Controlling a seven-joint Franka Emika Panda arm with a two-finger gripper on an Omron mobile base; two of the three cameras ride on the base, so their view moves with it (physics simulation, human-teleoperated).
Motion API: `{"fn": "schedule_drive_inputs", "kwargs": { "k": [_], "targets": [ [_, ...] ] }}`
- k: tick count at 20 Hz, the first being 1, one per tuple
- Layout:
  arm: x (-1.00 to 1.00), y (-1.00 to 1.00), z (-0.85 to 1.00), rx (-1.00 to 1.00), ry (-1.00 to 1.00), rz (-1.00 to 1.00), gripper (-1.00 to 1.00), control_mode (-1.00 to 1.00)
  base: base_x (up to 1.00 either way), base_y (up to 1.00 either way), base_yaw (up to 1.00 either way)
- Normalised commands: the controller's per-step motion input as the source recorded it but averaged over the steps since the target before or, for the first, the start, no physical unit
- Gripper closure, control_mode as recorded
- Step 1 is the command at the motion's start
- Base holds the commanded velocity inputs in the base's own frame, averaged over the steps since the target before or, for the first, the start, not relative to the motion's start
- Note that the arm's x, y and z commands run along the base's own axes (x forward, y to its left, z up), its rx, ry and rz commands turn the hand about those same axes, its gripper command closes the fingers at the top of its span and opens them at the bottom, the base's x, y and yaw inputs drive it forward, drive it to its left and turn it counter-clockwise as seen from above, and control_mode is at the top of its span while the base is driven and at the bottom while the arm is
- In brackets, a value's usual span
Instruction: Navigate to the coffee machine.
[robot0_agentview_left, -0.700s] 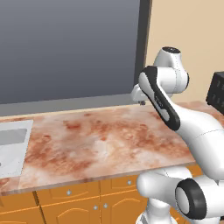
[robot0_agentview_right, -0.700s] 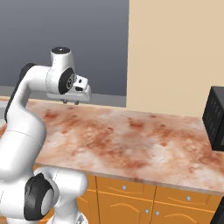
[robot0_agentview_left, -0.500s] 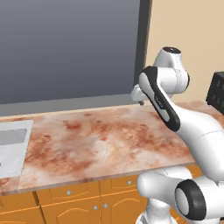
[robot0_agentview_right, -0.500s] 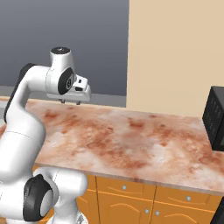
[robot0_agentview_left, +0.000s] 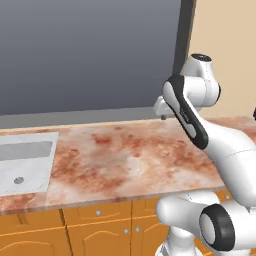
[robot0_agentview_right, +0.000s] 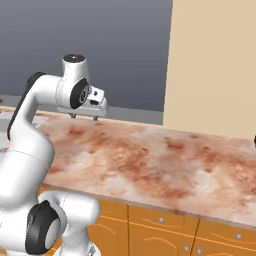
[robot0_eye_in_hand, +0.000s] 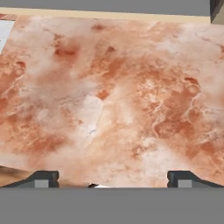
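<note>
Gripper (robot0_eye_in_hand: 112, 177) spread wide above bare marble counter (robot0_eye_in_hand: 118, 100), no legible writing

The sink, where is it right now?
The pale grey sink sits recessed in the reddish marble counter at the far left of the left base view, below the dark window.

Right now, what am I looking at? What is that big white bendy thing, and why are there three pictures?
The white bendy thing is a robot arm on a base that can drive. Two cameras ride on the base, behind the arm to its left and right. The third sits on its hand, looking down past the two dark fingertips of its gripper. They stand wide apart, holding nothing. Below is a reddish stone counter with orange cabinets underneath and a pale sink at the left end.
</note>
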Motion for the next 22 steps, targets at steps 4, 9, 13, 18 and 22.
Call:
{"fn": "schedule_drive_inputs", "kwargs": {
  "k": [4,9,13,18,22],
  "targets": [
    [0.0,0.0,0.0,0.0,0.0,0.0,-1.0,1.0,-0.14,1.0,0.63],
    [0.0,0.0,0.0,0.0,0.0,0.0,-1.0,1.0,-0.28,1.0,0.56],
    [0.0,0.0,0.0,0.0,0.0,0.0,-1.0,1.0,-0.8,1.0,0.28],
    [0.0,0.0,0.0,0.0,0.0,0.0,-1.0,1.0,-0.55,0.99,0.46],
    [0.0,0.0,0.0,0.0,0.0,0.0,-1.0,1.0,-0.06,0.78,0.76]
  ]
}}
